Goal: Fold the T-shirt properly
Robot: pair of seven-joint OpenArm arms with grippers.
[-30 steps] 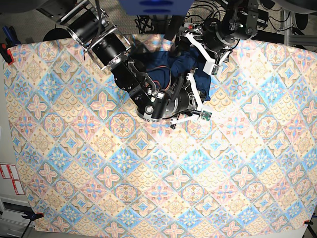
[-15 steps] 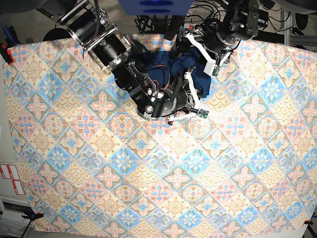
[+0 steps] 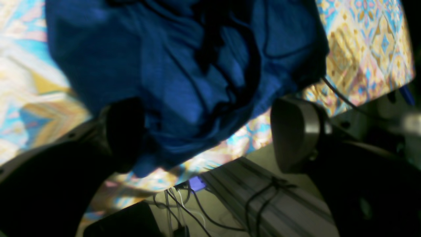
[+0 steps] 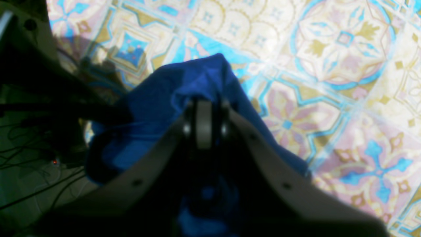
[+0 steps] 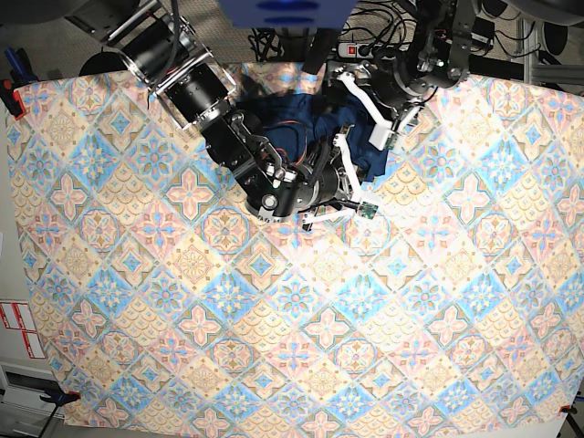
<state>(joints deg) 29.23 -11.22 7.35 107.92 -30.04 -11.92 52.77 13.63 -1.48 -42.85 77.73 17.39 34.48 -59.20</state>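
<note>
The navy-blue T-shirt (image 5: 281, 111) lies bunched in a heap at the far middle of the patterned tablecloth (image 5: 274, 319). My right gripper (image 5: 349, 173) is at the heap's near edge. In the right wrist view this gripper (image 4: 204, 112) is shut on a raised fold of the T-shirt (image 4: 158, 98), well above the cloth. My left gripper (image 5: 374, 114) is at the heap's right side. In the left wrist view it (image 3: 207, 131) is open over the T-shirt (image 3: 171, 72), with one finger (image 3: 125, 131) against the fabric and the other finger (image 3: 292, 131) clear of it.
The table's far edge lies right behind the heap, with cables and an aluminium frame (image 3: 250, 197) beyond it. A power strip (image 5: 351, 46) sits behind the table. A red clamp (image 5: 9, 91) holds the cloth at the far left corner.
Both grippers have drawn a little to the left in the base view. The shirt heap has bunched tighter toward the far edge.
</note>
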